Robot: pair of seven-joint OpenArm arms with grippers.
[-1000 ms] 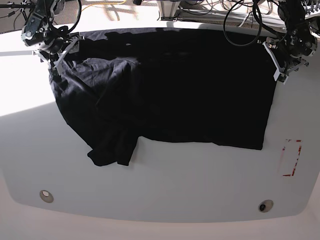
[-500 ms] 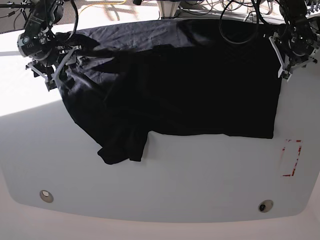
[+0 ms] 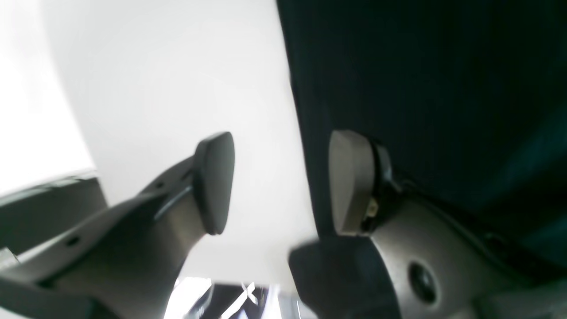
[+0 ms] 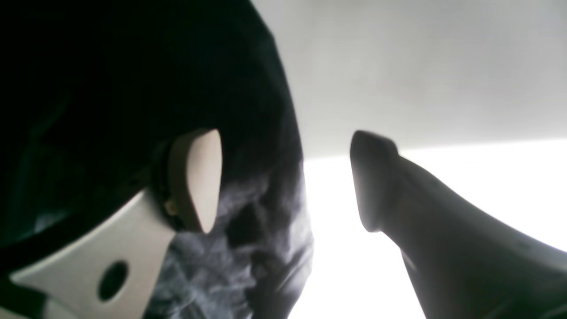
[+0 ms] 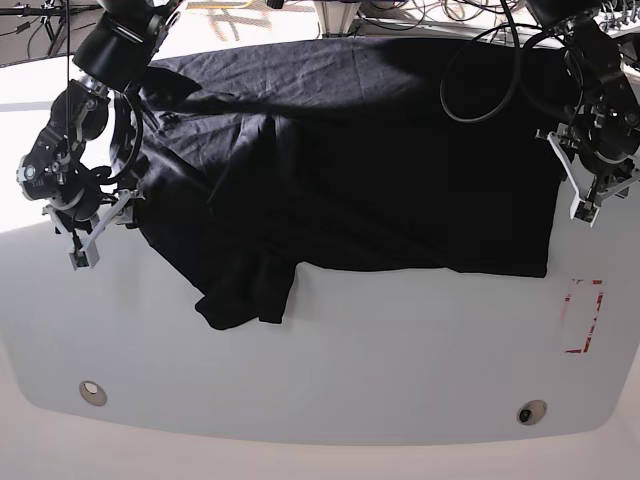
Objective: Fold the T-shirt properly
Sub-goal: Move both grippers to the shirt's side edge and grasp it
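The black T-shirt (image 5: 350, 170) lies spread on the white table (image 5: 380, 350), with a bunched sleeve at its front left (image 5: 245, 295). My left gripper (image 5: 595, 195) is open at the shirt's right edge. In the left wrist view it (image 3: 281, 181) has one finger over the cloth (image 3: 421, 88) and the other over bare table. My right gripper (image 5: 100, 232) is open at the shirt's left edge. In the right wrist view it (image 4: 285, 181) straddles the edge of the cloth (image 4: 133, 66), and the jaws are wide apart.
A red-outlined mark (image 5: 583, 315) is on the table at the front right. Two round fittings (image 5: 92, 391) (image 5: 530, 411) sit near the front edge. Cables (image 5: 480, 50) hang over the back of the table.
Both grippers have moved from the shirt's far corners toward the front along its side edges. The shirt's far edge now lies flatter and farther back.
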